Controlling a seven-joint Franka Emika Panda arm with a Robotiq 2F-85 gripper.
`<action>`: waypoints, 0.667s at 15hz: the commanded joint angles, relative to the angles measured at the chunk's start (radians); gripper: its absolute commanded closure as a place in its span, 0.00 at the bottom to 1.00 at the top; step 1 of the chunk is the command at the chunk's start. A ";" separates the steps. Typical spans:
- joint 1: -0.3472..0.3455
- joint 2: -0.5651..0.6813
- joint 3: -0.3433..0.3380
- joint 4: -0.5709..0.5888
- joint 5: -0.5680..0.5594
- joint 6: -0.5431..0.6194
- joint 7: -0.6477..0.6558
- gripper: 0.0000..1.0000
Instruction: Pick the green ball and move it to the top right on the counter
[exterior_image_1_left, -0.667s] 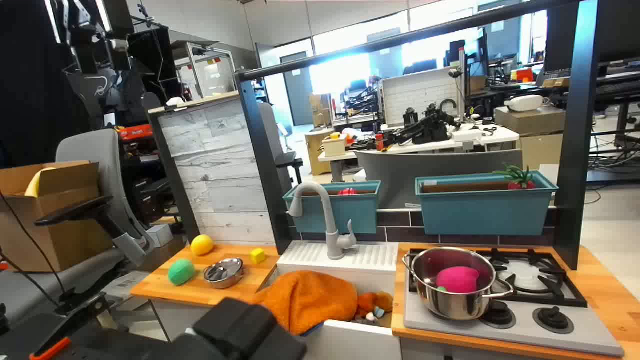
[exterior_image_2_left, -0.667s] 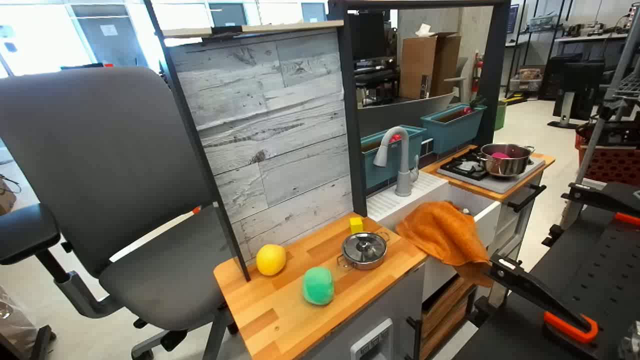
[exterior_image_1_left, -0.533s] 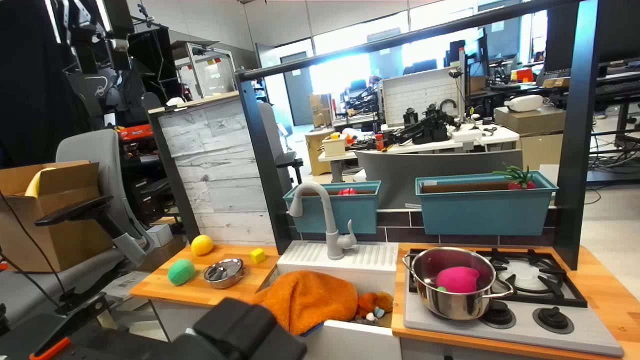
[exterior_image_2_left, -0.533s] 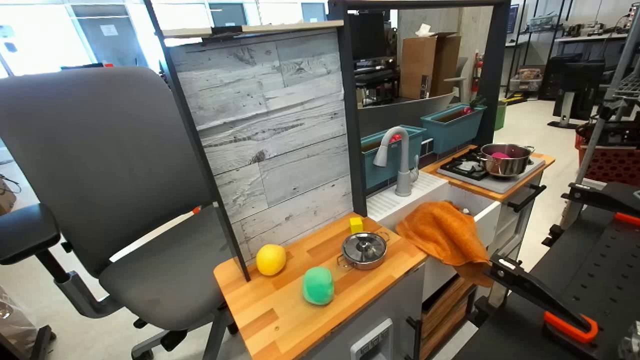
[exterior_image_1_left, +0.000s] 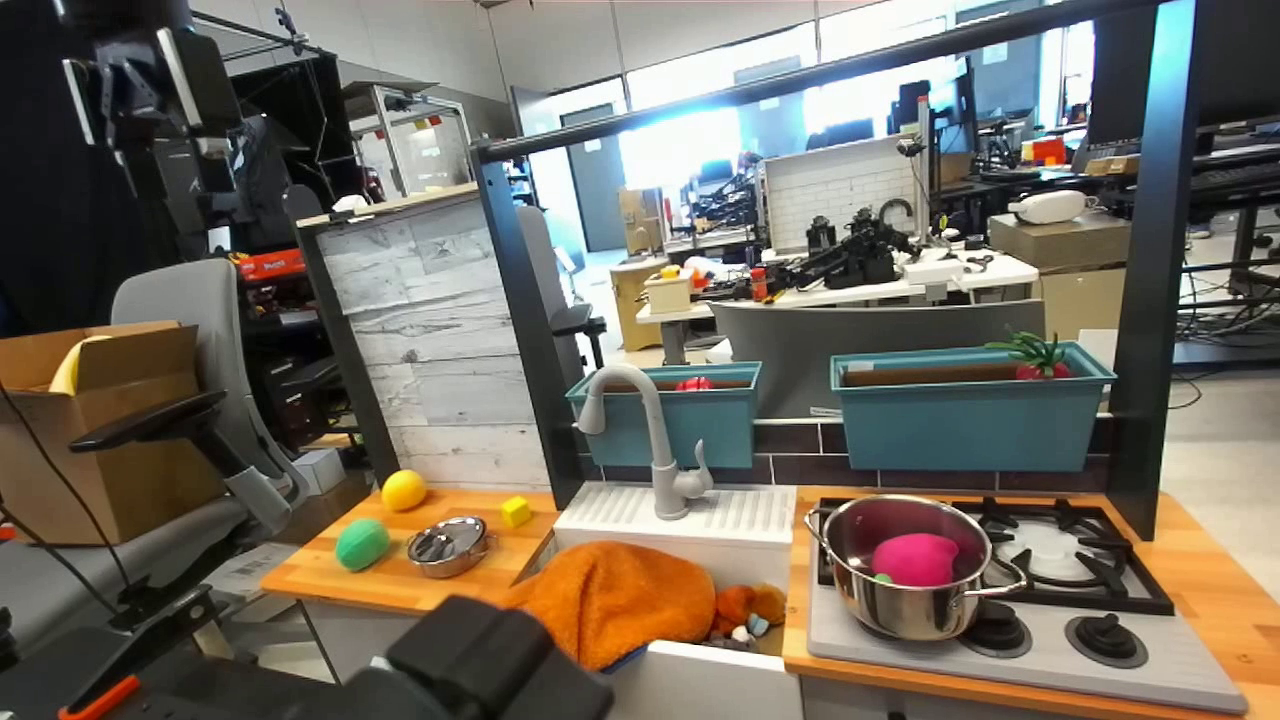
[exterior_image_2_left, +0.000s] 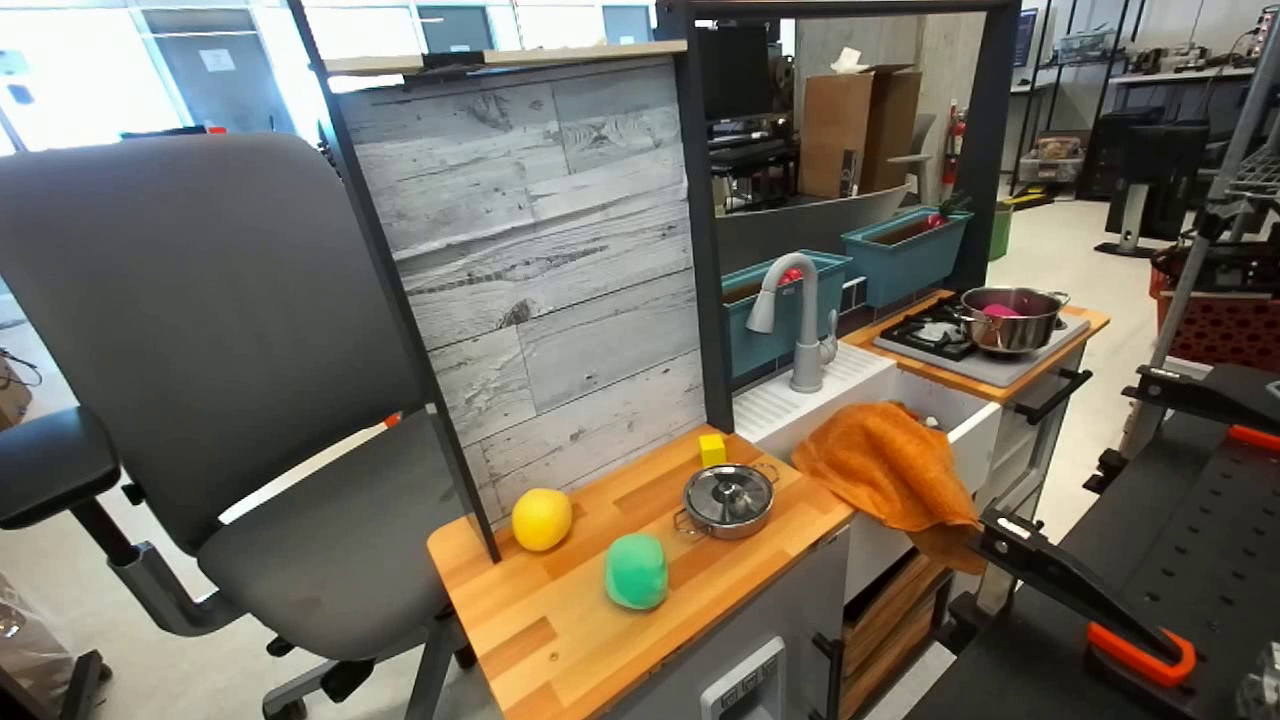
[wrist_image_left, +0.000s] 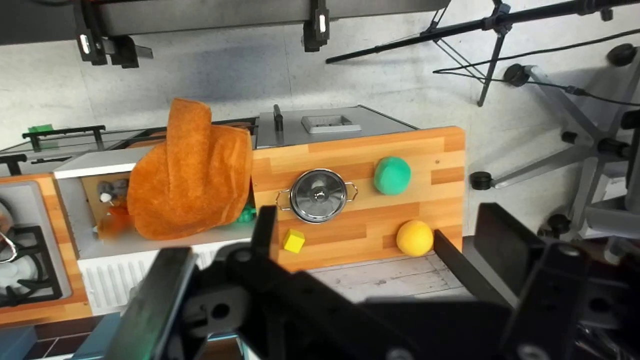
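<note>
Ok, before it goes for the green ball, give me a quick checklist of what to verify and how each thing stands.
1. The gripper is open: ok, its jaws stand well apart.
2. The green ball sits on the counter: ok, nothing lies on top of it.
3. Room around the ball: ok, the lidded pot and yellow ball stand apart from it.
4. Height of the gripper: not ok for grasping, it is high above the counter.
5. Destination fixed: cannot tell, "top right" depends on whose view is meant.
</note>
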 joint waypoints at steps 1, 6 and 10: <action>0.024 0.054 0.038 0.014 -0.036 0.032 0.043 0.00; 0.057 0.269 0.102 0.082 -0.145 0.135 0.171 0.00; 0.119 0.479 0.097 0.176 -0.271 0.244 0.304 0.00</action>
